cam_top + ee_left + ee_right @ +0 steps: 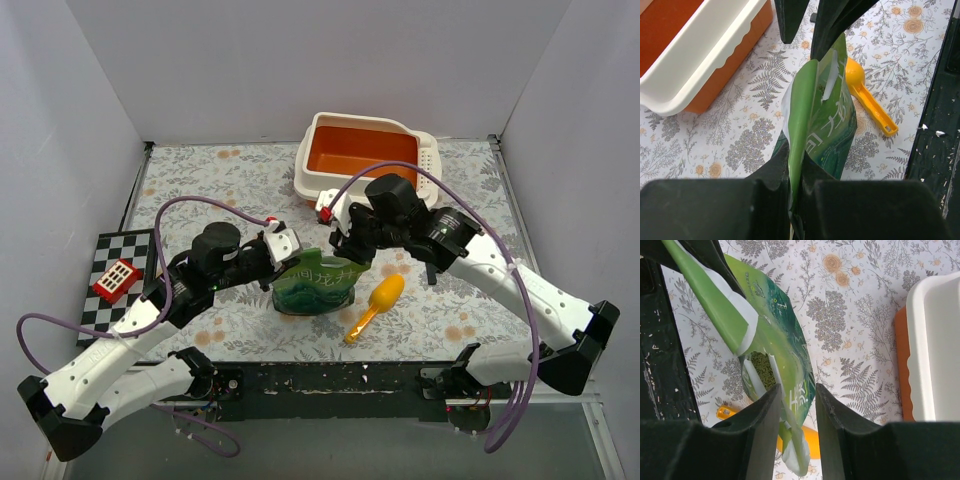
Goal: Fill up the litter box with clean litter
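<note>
The litter box (312, 185), white outside and orange inside, stands at the back centre; its rim shows in the left wrist view (705, 55) and the right wrist view (935, 340). A green foil bag (315, 285) stands between the arms. My left gripper (292, 260) is shut on the bag's top edge (825, 125); its tips (795, 160) pinch the foil. My right gripper (345, 250) is open, its jaws (796, 390) straddling the bag's other top flap (785, 350). Olive-green granules (760, 370) show in the bag's torn mouth. No pale litter heap is in view.
A yellow-orange scoop (378, 303) lies on the floral tablecloth just right of the bag, seen also in the left wrist view (867, 100). A checkered mat (100, 300) with a small red block (116, 278) lies at the left. A black strip (330, 380) runs along the near edge.
</note>
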Controlling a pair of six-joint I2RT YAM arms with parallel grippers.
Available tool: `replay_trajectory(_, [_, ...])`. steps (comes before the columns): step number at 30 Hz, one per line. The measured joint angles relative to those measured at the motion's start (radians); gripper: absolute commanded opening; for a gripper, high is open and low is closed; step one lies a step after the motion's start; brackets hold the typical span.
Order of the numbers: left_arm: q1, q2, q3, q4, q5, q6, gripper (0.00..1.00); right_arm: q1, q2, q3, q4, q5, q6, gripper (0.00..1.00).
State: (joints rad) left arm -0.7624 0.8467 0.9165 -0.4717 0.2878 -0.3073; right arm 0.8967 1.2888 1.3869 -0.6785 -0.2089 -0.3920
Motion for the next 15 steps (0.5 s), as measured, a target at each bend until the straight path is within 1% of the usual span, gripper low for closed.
replay_trajectory(15, [0.0, -0.003, -0.001, -0.002, -0.001, 0.0, 0.0, -0.006, 0.051, 0.01, -0.023, -0.062, -0.031, 0.41])
